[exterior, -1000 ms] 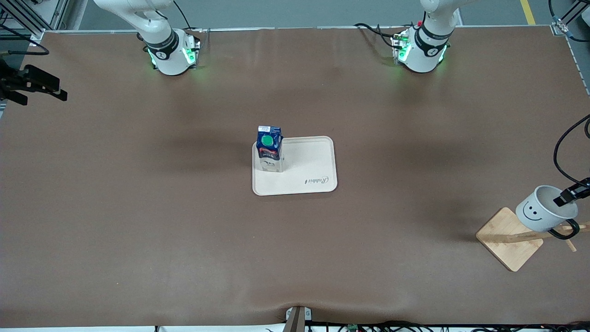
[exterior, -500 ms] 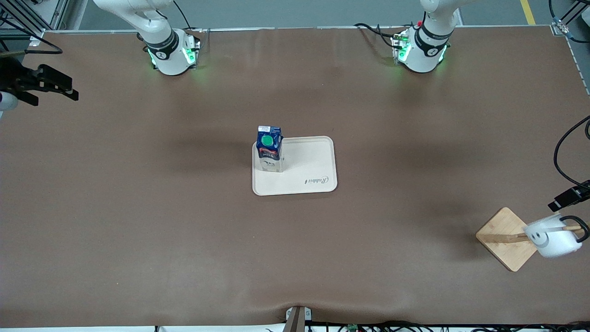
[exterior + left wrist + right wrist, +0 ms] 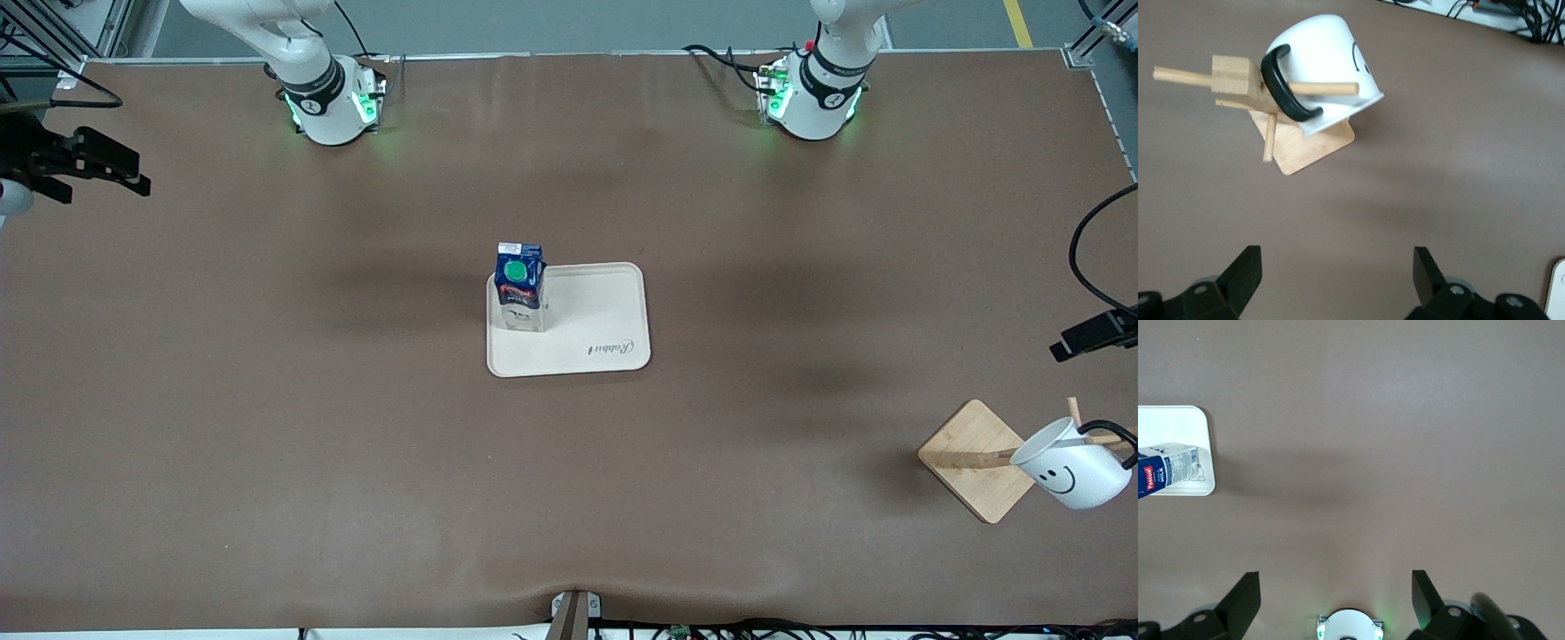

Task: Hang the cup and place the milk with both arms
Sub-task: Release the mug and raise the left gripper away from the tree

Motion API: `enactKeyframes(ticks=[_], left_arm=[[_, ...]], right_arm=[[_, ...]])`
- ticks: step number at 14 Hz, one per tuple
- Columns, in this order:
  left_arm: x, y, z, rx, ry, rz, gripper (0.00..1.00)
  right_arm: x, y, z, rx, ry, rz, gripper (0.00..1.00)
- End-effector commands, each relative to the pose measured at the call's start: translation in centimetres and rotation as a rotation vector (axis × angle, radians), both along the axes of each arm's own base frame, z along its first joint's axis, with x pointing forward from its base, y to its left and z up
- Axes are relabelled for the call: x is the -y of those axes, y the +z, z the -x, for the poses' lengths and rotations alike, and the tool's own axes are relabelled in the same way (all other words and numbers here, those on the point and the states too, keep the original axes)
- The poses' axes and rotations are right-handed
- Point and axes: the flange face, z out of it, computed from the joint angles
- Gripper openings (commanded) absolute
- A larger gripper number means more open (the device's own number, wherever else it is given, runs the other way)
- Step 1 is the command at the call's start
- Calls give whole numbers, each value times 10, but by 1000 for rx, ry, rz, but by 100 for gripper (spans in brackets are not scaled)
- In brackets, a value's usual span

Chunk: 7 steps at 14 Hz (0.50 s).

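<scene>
The white cup (image 3: 1071, 476) with the smiley face hangs tilted by its black handle on a peg of the wooden rack (image 3: 973, 458), at the left arm's end of the table. It also shows in the left wrist view (image 3: 1328, 70) on the rack (image 3: 1231, 77). My left gripper (image 3: 1089, 336) is open and empty over the bare table beside the rack, apart from the cup; its own view (image 3: 1337, 273) shows the same. The milk (image 3: 519, 286) stands upright on the cream tray (image 3: 605, 311) at mid table. My right gripper (image 3: 140, 176) is open and empty over the right arm's end of the table.
The right wrist view shows the milk (image 3: 1168, 470) on the tray's corner (image 3: 1178, 420) and the right arm's green-lit base (image 3: 1350, 625). Black cables loop by the table edge near the rack. Brown table surface surrounds the tray.
The left gripper has let go of the cup's rim and drawn up and away. The cup has dropped onto the peg and swung to a tilt. The right gripper has shifted slightly over the table.
</scene>
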Motion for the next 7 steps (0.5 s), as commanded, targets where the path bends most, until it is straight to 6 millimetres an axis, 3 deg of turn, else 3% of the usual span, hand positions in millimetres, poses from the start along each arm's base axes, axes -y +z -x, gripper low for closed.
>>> enactKeyframes(ticks=[1, 5, 7], left_arm=[[13, 16, 15, -63, -32, -75, 100], [19, 40, 30, -72, -49, -102, 100], [31, 55, 39, -64, -56, -106, 100]], right_arm=[[1, 5, 6, 11, -18, 12, 100], [7, 5, 3, 17, -29, 12, 100], [12, 14, 2, 37, -32, 12, 100]])
